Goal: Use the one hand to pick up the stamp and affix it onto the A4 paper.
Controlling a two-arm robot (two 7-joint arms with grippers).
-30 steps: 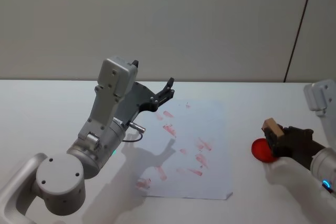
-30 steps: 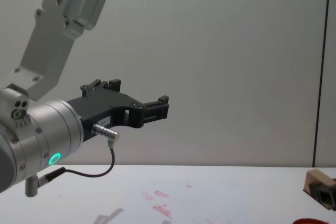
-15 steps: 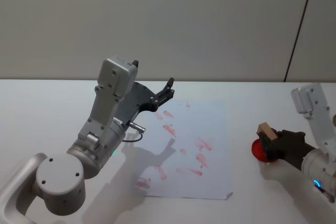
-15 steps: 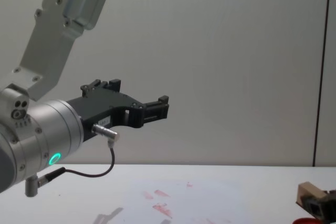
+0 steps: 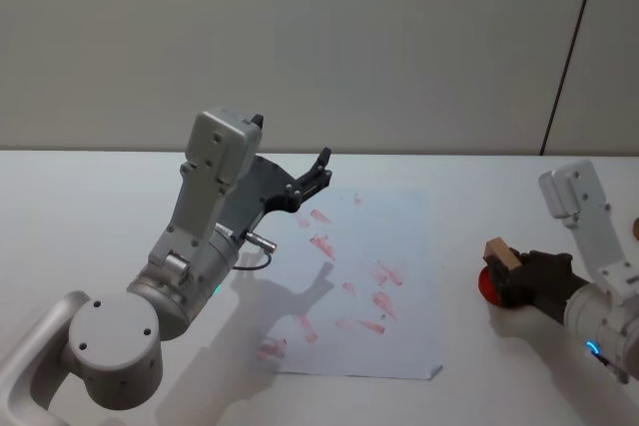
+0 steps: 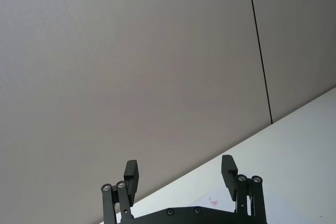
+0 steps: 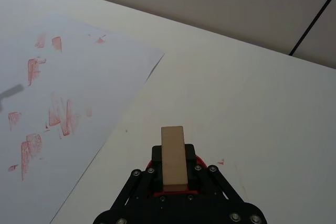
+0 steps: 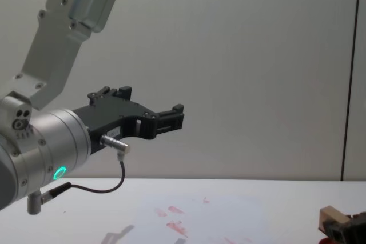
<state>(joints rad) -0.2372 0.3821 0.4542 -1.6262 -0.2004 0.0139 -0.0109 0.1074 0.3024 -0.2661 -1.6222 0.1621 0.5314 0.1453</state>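
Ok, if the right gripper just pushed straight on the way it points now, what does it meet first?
Probably bare table. The right gripper, shut on the stamp above the red ink pad, points across open tabletop, past the A4 paper corner. Depth is uncertain.

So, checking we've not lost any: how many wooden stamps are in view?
1: the stamp is held in the right gripper above the red ink pad, right of the A4 paper.
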